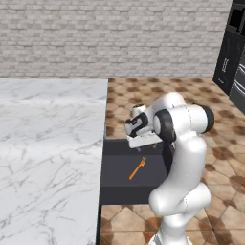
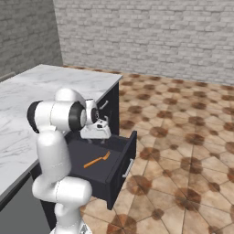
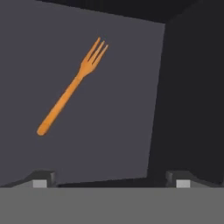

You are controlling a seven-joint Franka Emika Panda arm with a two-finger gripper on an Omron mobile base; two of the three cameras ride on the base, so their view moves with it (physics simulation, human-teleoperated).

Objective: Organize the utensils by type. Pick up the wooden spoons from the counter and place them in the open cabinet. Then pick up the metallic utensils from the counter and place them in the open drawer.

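While my claw point(image 1: 143, 141) hangs over the wide dark open drawer point(image 1: 115, 189) in the left base view, the slim orange pronged fork point(image 1: 137, 169) lies near its middle. From the right, the white marble counter point(image 2: 50, 87) looks bare nearby. Through the hand camera, my fingertips point(image 3: 41, 178) stand spread, released; I judge this fork delivered.
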